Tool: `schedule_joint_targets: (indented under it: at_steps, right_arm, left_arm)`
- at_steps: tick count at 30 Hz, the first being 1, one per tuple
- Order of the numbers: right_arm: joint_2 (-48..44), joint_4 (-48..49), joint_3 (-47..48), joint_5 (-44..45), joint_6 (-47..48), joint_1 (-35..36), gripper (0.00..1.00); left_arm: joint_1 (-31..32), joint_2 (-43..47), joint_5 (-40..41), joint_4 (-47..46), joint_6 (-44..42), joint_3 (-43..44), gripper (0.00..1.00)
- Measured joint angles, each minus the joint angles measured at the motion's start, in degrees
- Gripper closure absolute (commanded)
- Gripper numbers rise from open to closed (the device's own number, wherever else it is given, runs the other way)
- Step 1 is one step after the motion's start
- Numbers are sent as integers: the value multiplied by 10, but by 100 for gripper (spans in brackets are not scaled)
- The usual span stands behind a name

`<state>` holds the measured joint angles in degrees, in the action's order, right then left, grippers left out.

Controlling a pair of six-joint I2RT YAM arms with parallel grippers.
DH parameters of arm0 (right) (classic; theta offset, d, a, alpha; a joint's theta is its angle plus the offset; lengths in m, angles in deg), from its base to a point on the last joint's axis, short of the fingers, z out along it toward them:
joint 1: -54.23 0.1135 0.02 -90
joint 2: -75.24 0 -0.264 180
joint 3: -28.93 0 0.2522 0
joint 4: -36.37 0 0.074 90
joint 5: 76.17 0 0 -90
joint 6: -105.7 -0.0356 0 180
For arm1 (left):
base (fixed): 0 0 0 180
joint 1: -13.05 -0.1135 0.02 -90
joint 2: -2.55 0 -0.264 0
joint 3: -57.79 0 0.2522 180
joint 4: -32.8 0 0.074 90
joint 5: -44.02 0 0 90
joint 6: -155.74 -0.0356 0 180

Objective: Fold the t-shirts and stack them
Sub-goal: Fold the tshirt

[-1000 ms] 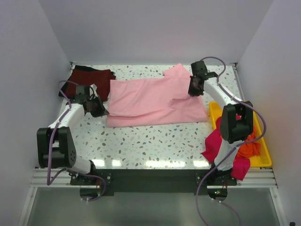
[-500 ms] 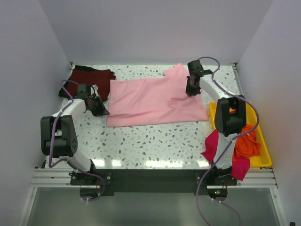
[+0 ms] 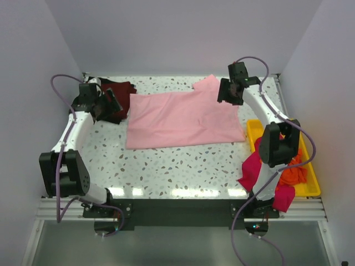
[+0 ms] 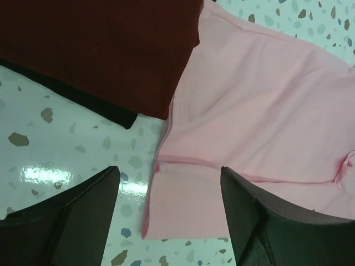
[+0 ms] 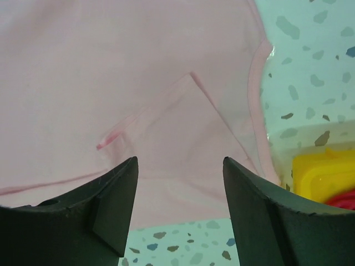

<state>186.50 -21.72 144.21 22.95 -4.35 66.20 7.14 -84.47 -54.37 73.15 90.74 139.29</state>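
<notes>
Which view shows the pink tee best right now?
Top external: the pink tee shows almost whole, spread flat mid-table. Left wrist shows only its left half, beside the maroon tee. Right wrist shows only its right part, with a fold and the hem near the tray.

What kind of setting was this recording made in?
Likely a lab test booth: plain white walls box in a speckled table, with two robot arms bolted to a metal rail at its edge.
</notes>
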Motion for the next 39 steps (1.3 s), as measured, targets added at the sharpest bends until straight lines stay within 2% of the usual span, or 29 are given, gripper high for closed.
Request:
schedule_joint_targets:
  at_steps: [5,12,17,28,39]
  right_arm:
    - [-76,38,-117,-43,0,0,34]
    - [-93,95,-249,-109,-3,0,35]
    - [-86,127,-294,-134,-5,0,36]
    - [-62,159,-344,-123,-5,0,37]
    - [-129,193,-434,-128,-22,0,37]
  left_arm:
    - [35,46,25,-13,4,-53,18]
    - [137,34,24,-36,25,-108,16]
    - [138,19,12,-75,36,-147,15]
    - [138,-21,-4,-130,39,-198,14]
    - [138,-12,-11,-183,39,-240,13]
